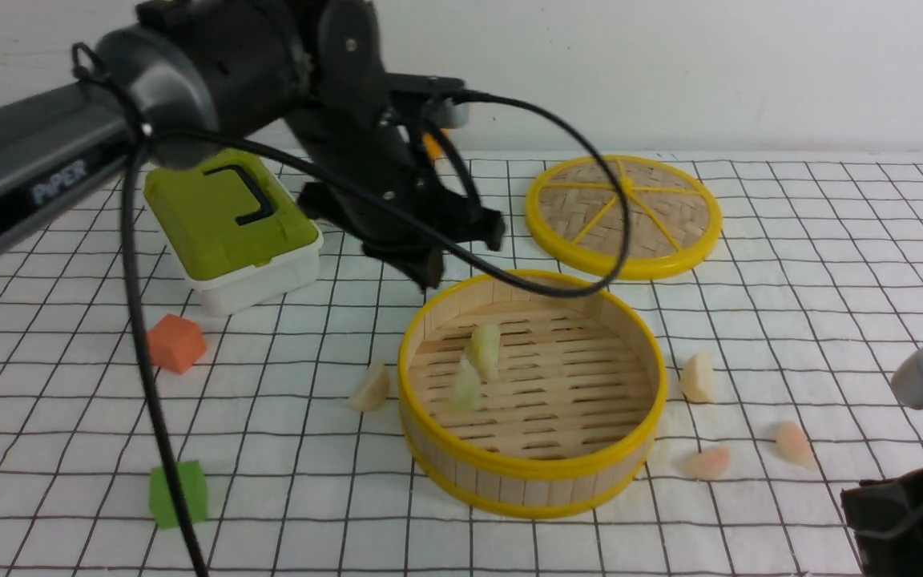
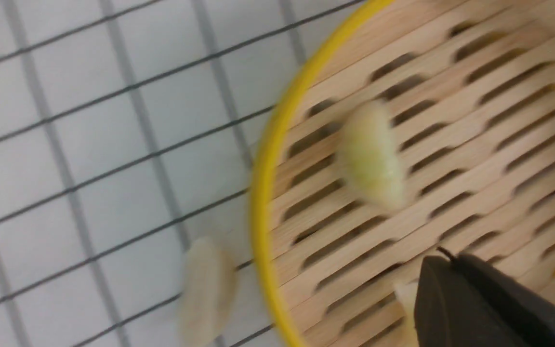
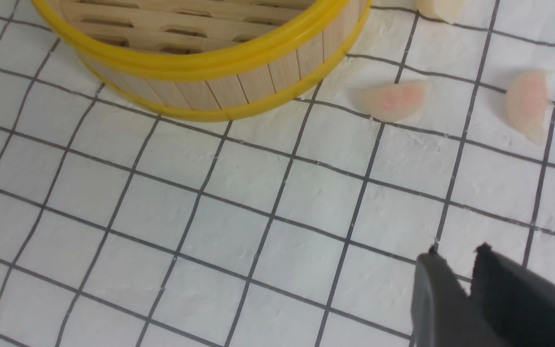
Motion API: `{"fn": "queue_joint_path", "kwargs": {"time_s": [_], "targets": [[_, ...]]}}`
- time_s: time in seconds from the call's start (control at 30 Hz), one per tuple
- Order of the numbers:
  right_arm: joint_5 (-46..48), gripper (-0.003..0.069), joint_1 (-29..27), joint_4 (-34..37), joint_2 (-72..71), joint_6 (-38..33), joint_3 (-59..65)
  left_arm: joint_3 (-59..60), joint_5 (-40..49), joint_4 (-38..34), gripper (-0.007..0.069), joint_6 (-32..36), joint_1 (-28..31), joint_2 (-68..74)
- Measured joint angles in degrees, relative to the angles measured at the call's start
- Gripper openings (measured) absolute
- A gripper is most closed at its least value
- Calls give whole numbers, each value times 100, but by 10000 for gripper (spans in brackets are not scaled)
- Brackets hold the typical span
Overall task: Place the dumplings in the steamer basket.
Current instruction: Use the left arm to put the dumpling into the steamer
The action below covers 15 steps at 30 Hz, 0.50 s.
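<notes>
Counting two green dumplings [image 1: 485, 349] in the steamer basket [image 1: 525, 481] under my shut, empty left fingers [image 2: 475, 308], I find four outside: a cream dumpling [image 1: 371, 389] beside those fingers, another cream one [image 1: 698, 377] and two pinkish dumplings [image 3: 393, 99] beyond my barely parted right fingers [image 3: 513, 299].

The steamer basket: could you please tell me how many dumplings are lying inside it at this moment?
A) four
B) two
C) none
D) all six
B: only the pale green dumplings rest on the slatted floor of the steamer basket. The cream-white dumplings and the pinkish dumplings lie outside it on the checked cloth.
</notes>
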Motion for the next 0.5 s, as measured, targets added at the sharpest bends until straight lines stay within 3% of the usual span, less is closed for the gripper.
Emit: {"fn": "queue_joint_path", "kwargs": {"time_s": [0.2, 0.5], "targets": [[4, 115, 0, 6, 0, 0, 0, -1190, 275, 380, -13, -301, -521, 1148], [16, 125, 0, 12, 0, 0, 0, -1854, 755, 693, -13, -552, -583, 1692]]}}
